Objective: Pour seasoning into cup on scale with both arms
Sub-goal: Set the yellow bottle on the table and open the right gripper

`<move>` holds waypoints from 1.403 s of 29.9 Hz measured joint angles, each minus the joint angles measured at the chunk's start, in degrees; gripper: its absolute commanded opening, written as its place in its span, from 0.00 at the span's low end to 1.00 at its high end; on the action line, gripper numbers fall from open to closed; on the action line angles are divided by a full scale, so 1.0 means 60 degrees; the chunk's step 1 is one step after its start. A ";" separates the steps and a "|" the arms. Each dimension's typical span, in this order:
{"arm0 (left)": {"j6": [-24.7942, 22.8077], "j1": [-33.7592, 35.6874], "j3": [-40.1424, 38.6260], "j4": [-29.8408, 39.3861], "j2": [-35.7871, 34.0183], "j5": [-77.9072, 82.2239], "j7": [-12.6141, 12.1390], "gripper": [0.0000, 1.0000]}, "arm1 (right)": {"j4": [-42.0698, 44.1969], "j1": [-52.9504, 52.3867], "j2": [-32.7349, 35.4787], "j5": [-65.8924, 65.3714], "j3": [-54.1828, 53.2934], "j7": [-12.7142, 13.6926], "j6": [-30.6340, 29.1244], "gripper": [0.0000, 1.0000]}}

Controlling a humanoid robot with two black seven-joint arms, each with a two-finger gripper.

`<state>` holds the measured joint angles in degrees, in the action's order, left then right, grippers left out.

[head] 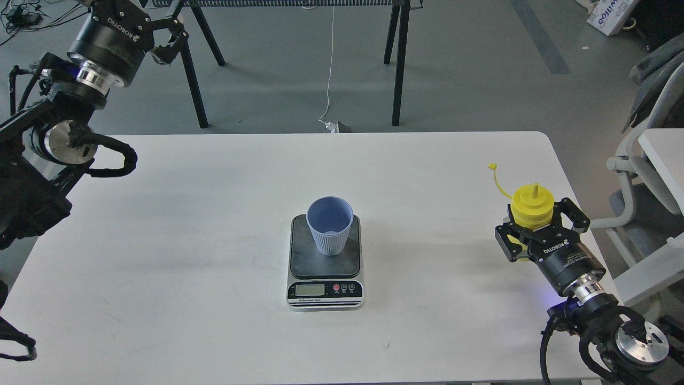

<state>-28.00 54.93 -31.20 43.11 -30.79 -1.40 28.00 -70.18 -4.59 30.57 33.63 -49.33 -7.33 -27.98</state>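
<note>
The yellow seasoning bottle is held upright in the air over the table's right side, nozzle up, its small cap hanging out on its tether to the upper left. My right gripper comes from the lower right with a finger on each side of the bottle's body, shut on it. The light-blue ribbed cup stands upright on the dark plate of the scale at the table's middle. My left gripper is raised at the far upper left, beyond the table, open and empty.
The white table holds only the scale and cup. Black stand legs and a white cable lie on the floor behind it. A grey chair stands off the right side.
</note>
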 measured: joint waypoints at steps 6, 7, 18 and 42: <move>0.0000 -0.0014 0.0000 0.0201 -0.0036 0.0004 0.0000 1.00 | 0.0623 0.0301 -0.0809 0.0033 0.0054 0.0044 -0.0009 0.36; -0.0001 -0.0014 0.0000 0.0231 -0.0036 0.0003 0.0000 1.00 | 0.0670 0.0320 -0.0932 0.0033 0.0052 0.0043 -0.0015 0.36; 0.0000 -0.0072 -0.0015 0.0344 -0.0046 0.0000 0.0000 1.00 | 0.0589 0.0376 -0.1305 0.0034 -0.0004 0.0023 0.0006 0.83; 0.0000 -0.0072 -0.0093 0.0655 -0.0199 -0.0001 0.0000 1.00 | -0.0903 0.2451 0.0178 -0.0108 -0.0053 -0.0084 -0.0005 0.97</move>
<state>-28.00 54.50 -31.76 47.04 -31.98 -1.41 28.00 -75.60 10.12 31.64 32.98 -49.65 -7.83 -28.01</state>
